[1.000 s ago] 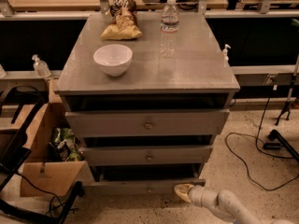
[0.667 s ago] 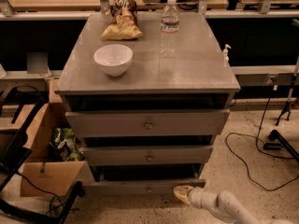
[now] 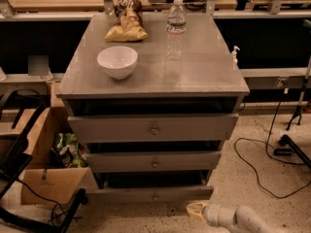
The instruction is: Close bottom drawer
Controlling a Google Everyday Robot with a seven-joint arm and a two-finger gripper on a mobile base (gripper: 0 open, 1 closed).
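Observation:
The grey cabinet (image 3: pixel 155 74) has three drawers, each pulled out a little. The bottom drawer (image 3: pixel 126 194) is the lowest: a thin grey front panel with a small knob (image 3: pixel 155 196), standing slightly further out than the middle drawer (image 3: pixel 121 161), with a dark gap above it. My gripper (image 3: pixel 196 209), pale yellow at the tip of a white arm (image 3: pixel 238 220), comes in from the bottom right. It is low over the floor, just in front of and below the right end of the bottom drawer's front panel, with a small gap between them.
On the cabinet top stand a white bowl (image 3: pixel 117 61), a water bottle (image 3: pixel 176 28) and a chip bag (image 3: pixel 127 25). An open cardboard box (image 3: pixel 51 186) and a black stand (image 3: pixel 14 164) are at the left. Black cables (image 3: pixel 257 174) lie on the floor at the right.
My gripper has dropped slightly lower in the view, away from the right end of the bottom drawer's front. The drawers look the same.

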